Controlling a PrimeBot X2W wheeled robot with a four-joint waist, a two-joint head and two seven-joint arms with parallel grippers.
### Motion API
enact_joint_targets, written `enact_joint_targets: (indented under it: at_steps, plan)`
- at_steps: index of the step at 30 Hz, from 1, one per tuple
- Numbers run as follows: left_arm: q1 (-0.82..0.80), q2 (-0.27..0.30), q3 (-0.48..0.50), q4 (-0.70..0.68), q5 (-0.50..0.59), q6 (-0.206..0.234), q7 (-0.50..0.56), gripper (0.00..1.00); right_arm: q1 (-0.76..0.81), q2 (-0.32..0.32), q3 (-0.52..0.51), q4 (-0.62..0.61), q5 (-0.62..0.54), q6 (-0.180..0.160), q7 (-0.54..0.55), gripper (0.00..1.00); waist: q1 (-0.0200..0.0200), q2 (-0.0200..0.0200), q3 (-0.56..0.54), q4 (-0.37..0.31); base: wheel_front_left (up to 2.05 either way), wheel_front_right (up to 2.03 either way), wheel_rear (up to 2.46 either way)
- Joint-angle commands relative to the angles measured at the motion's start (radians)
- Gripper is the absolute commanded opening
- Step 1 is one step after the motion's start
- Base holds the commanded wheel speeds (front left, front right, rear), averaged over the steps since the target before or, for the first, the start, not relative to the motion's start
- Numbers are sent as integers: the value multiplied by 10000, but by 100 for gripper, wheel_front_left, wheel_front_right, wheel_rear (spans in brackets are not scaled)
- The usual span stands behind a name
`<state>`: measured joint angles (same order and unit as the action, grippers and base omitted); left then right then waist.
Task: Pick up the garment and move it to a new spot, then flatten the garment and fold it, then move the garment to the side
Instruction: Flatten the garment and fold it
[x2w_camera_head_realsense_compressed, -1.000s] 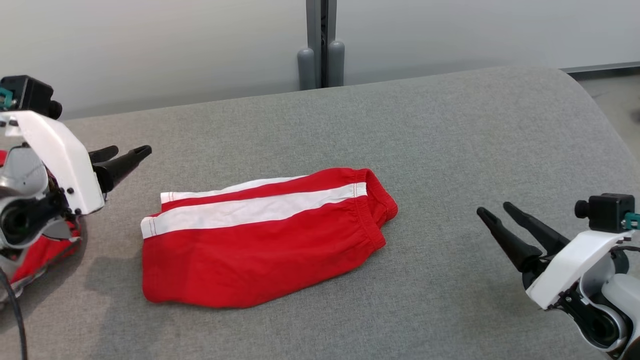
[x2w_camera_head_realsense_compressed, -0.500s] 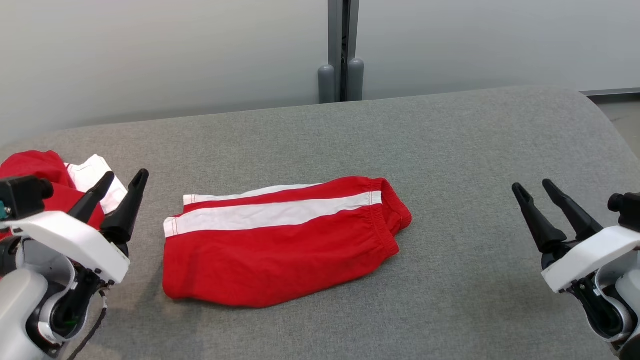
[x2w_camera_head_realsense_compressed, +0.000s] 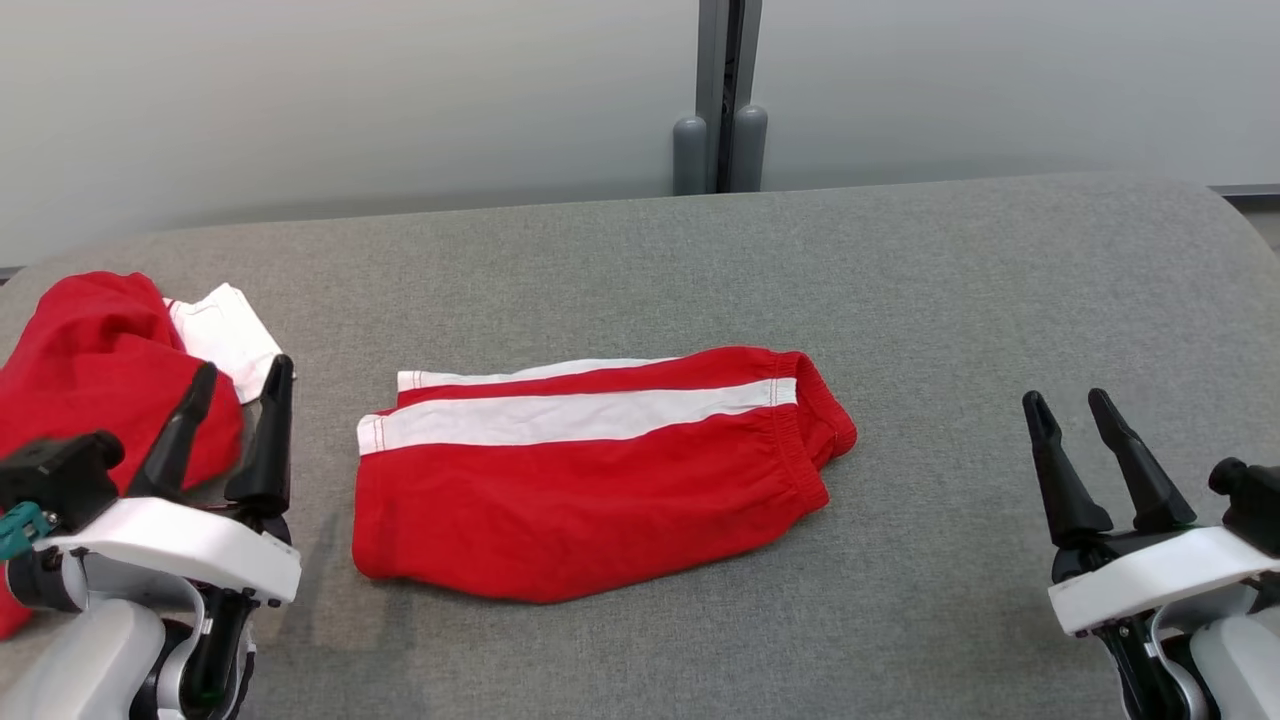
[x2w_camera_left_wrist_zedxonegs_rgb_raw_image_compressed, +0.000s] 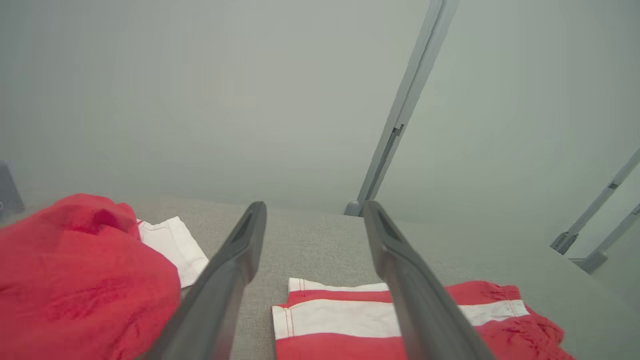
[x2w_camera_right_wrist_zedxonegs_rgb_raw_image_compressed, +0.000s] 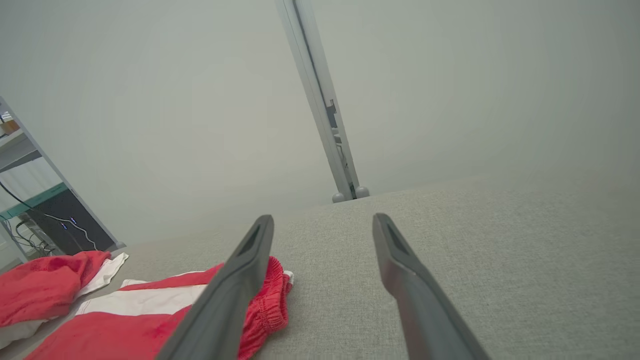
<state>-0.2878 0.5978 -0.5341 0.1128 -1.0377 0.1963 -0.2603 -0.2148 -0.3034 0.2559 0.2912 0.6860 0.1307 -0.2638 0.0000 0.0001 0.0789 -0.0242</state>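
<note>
The red shorts (x2w_camera_head_realsense_compressed: 590, 480) are lying folded in the middle of the grey pad (x2w_camera_head_realsense_compressed: 900, 280). The left gripper (x2w_camera_head_realsense_compressed: 245, 372) is hovering at their 9 o'clock with its fingers wide apart, holding nothing. The right gripper (x2w_camera_head_realsense_compressed: 1065, 398) is hovering at 3 o'clock, fingers apart too, well away from the cloth. Another red heap (x2w_camera_head_realsense_compressed: 90, 350) is sitting at 10 o'clock. The shorts are looking soft, light and floppy. I think pinching the thick stretchy waistband (x2w_camera_head_realsense_compressed: 800, 440) and the hem (x2w_camera_head_realsense_compressed: 372, 435) is going to work best.

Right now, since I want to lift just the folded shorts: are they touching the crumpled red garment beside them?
Apart. The head view shows bare grey cushion between the folded shorts and the crumpled red garment.
</note>
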Motion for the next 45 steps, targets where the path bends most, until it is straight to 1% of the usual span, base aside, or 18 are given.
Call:
enact_joint_targets:
  at_steps: [1, 3, 5, 8, 12, 15, 20, 24, 30, 37, 41, 42, 45]
  plan:
    - [92, -113, 228, -55, 412, 80, -49, 100, 113, -29, -137, -5, -202, 3, -9, 100, 0, -1, 39, 31, 0, 0, 0]
    - [513, -741, 806, -274, 1297, 75, -46, 100, 213, 138, -426, -19, -528, 5, -7, 100, 0, -1, 89, 91, 0, 0, 0]
    - [927, -1143, 1223, -372, 2279, -6, -48, 100, 314, 281, -741, -57, -937, 3, -5, 100, 0, -1, 113, 138, 0, 0, 0]
    - [1458, -1988, 1852, -444, 3331, -218, -50, 100, 428, 559, -1276, -155, -1563, 3, -6, 100, 0, -1, 116, 199, 0, 0, 0]
    - [2139, -3125, 2858, -310, 4322, -700, -52, 100, 574, 911, -1591, -208, -2046, 3, -6, 100, 0, -1, -43, 283, 0, 0, 0]
    - [2445, -3880, 3499, -173, 5087, -1155, -53, 100, 653, 1016, -1635, -91, -2242, 3, -6, 100, 0, -1, -230, 404, 0, 0, 0]
    - [2722, -4728, 4297, 142, 5991, -1989, -53, 100, 766, 1104, -1477, 268, -2356, 3, -5, 100, 0, -1, -415, 558, 0, 0, 0]
    - [2784, -5091, 4694, 415, 6362, -2523, -54, 100, 604, 1084, -1376, 633, -2363, 3, -5, 100, 0, -1, -494, 678, 0, 0, 0]
    - [2643, -5345, 5024, 680, 6620, -2951, -54, 100, 407, 1041, -1287, 930, -2386, 3, 64, 100, 0, -1, -533, 848, 0, 0, 0]
    - [2502, -5436, 5248, 768, 6771, -3106, -54, 100, -201, 776, -794, 1111, -2357, 3, 717, 100, 0, -1, -447, 930, 0, 0, 0]
    - [2419, -5451, 5235, 851, 6744, -3167, -54, 100, -805, 577, -491, 1585, -2279, 3, 1617, 100, 0, -1, -411, 992, 0, 0, 0]
    - [2419, -5451, 5235, 851, 6744, -3167, -54, 100, -805, 577, -491, 1585, -2279, 3, 1617, 100, 0, -1, -411, 992, 0, 0, 0]
    - [2341, -5453, 5129, 880, 6568, -3180, -55, 100, -1333, 548, -273, 1928, -2132, 3, 2218, 100, 0, -1, -387, 1127, 0, 0, 0]
